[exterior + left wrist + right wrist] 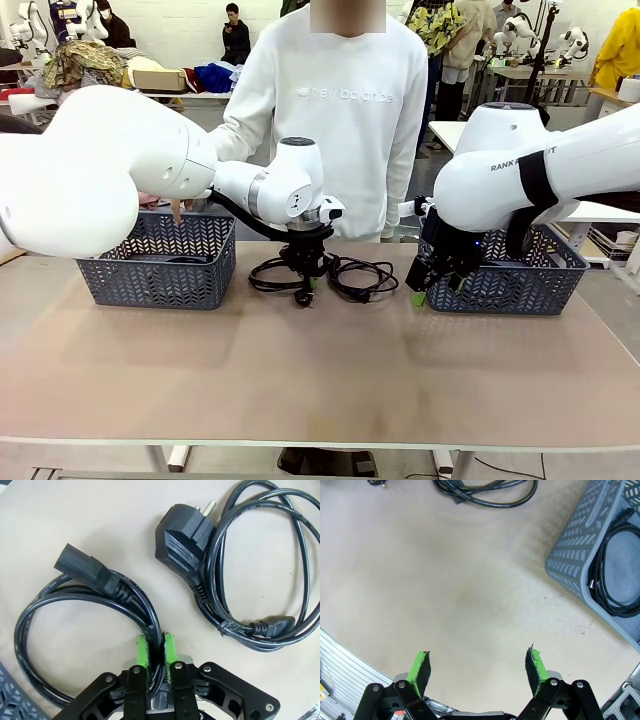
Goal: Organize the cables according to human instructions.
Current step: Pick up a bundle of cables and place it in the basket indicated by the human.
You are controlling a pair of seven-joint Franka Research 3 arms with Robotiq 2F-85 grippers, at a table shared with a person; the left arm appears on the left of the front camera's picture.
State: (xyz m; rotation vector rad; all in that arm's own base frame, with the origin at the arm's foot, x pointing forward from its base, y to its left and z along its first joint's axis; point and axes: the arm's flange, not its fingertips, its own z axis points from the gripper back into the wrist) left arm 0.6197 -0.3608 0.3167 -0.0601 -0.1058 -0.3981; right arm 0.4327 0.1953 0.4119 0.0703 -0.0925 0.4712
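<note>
At mid-bench, the left fingers [143,650] are clamped on the cord of one coiled cable [100,577]; a second coil [182,535] lies just beside it, its printed lettering too small to read. Over the bare tan bench [470,580] the right fingers [420,666] stand apart. A third cable [598,587] lies in the right basket [570,550], cut off by the frame. The person's white sweatshirt [340,150] reads "new balance".

A: What do the arms [100,160] look like?
B: Glossy white rounded shells; the right arm [600,150] carries a black strap and grey lettering.
A: The left hand [156,642] and right hand [477,662]?
B: Black linkages, silver screws, bright green pads [420,666]. The person [340,60] wears a white sweatshirt [330,150].
</note>
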